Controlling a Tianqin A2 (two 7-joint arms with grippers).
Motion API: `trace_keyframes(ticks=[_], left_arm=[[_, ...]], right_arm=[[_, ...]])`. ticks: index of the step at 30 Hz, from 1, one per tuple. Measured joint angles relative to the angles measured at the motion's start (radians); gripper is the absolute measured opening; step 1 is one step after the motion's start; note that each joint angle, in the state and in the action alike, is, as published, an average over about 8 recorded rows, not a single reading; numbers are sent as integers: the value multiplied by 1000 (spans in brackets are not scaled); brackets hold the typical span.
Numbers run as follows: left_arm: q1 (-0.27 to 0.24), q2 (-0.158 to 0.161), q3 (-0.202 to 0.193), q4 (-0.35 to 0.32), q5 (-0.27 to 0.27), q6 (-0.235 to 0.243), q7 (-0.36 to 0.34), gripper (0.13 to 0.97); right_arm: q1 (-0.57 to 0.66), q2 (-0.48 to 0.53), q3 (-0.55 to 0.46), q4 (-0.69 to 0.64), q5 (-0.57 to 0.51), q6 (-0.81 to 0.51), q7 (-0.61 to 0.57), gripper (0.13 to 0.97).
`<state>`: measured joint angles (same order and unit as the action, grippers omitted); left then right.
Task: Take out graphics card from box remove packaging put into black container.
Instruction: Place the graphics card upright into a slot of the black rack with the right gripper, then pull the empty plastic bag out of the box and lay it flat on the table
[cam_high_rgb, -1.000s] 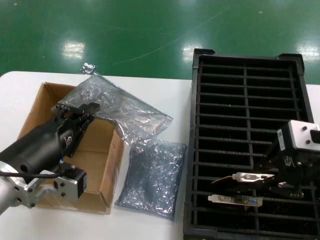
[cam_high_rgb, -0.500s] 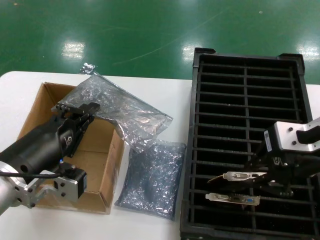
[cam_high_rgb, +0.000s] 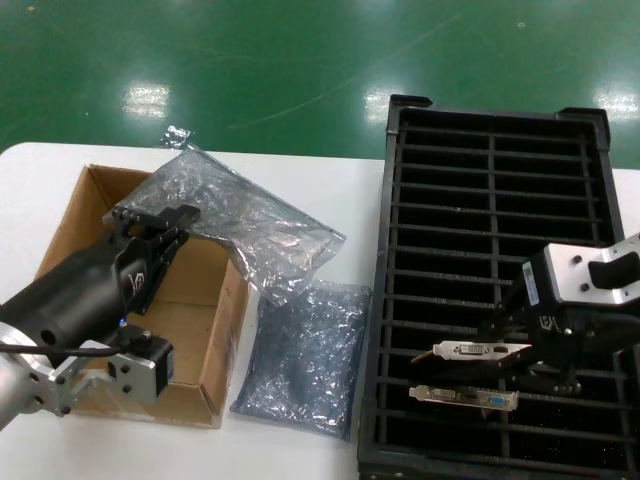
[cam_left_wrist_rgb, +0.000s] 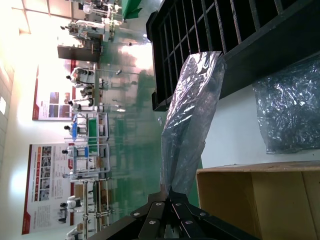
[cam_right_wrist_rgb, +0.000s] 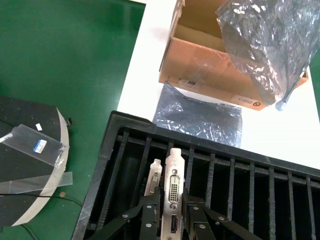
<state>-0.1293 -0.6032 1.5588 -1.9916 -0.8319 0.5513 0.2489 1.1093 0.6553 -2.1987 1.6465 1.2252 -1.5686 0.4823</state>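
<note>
The right gripper (cam_high_rgb: 520, 352) is clamping the unwrapped graphics card (cam_high_rgb: 482, 350) over the black container (cam_high_rgb: 490, 150), beside one seated card (cam_high_rgb: 465, 397); the left gripper (cam_high_rgb: 150, 222) is pinching an emptied bag (cam_high_rgb: 250, 215), only slotting remaining

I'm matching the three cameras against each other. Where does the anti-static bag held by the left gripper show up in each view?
Head view: held bag hangs from the left gripper over the cardboard box.
Left wrist view: bag fills the centre, pinched at the gripper.
Right wrist view: bag at the far corner above the box.
Shared landmark: the black container.
</note>
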Motion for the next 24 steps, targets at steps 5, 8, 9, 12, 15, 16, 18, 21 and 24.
trace_keyframes(ticks=[5,8,9,12,15,16,18,21,24], left_arm=[[0,0,0,0,0,0,0,138],[0,0,0,0,0,0,0,138],[0,0,0,0,0,0,0,138],[0,0,0,0,0,0,0,138],[0,0,0,0,0,0,0,138],[0,0,0,0,0,0,0,138],[0,0,0,0,0,0,0,138],[0,0,0,0,0,0,0,138],[0,0,0,0,0,0,0,138]], right_arm=[[-3,5,2,14,6,0,4,226],[-6,4,4,16,6,0,3,252],[-8,4,4,16,6,0,2,264],[-11,2,5,13,4,0,-1,302],[-14,-1,6,10,3,1,-4,327],[-14,-1,6,10,3,1,-5,348],[-15,0,8,10,5,1,-5,390],[-21,6,16,17,12,2,-5,452],[-37,20,38,32,25,13,-8,494]])
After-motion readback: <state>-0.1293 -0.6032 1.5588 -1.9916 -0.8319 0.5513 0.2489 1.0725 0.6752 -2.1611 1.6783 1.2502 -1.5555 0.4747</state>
